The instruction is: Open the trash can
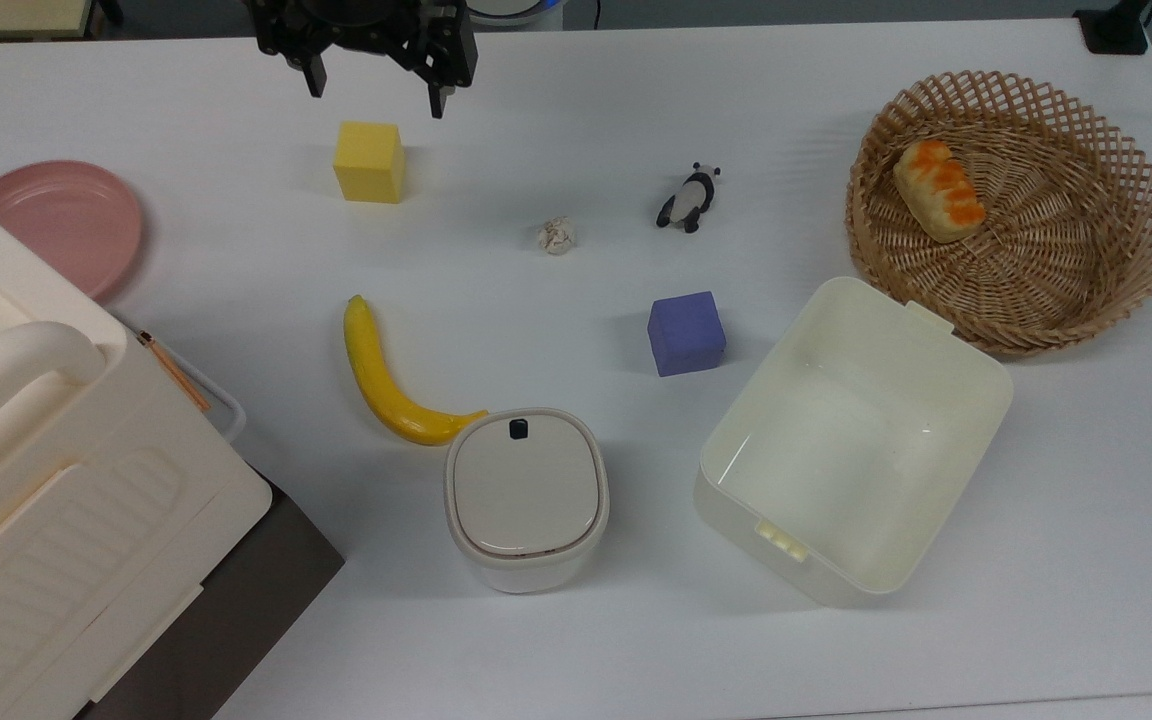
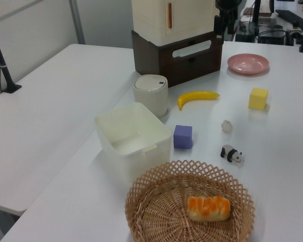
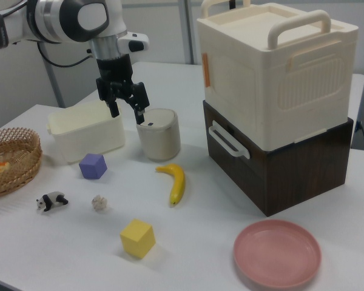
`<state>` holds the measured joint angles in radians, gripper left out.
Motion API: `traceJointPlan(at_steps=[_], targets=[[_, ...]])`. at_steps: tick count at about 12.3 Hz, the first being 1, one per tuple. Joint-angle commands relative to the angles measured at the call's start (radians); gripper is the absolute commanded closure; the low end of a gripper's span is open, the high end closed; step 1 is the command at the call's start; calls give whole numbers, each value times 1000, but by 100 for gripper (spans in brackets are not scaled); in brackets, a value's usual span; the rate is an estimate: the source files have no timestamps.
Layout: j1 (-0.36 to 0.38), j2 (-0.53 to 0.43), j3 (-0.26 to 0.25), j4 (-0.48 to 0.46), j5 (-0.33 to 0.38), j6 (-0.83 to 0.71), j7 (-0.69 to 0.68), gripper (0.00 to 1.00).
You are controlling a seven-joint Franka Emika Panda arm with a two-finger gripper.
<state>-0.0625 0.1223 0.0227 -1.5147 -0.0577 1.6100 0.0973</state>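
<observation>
Presently the claw hangs with fingers spread and empty, well apart from the trash can, lid shut, on the counter

wide white matte table, second white table pushed against it, pale grey wall panels behind, black clamp pole, even indoor light
</observation>
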Motion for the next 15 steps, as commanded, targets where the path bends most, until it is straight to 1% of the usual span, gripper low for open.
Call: traceJointPlan(at_steps=[1,7,11,13,15], targets=[[13,-12,-4,-22,-1,-5,-2,0],[13,-10,-1,-27,-1,-5,-2,0],[13,8,0,-19,-13,-2,-47,0],[48,10,2,-21,-37,-4,-34,0],[52,11,2,-25,-36,-4,-44,0]])
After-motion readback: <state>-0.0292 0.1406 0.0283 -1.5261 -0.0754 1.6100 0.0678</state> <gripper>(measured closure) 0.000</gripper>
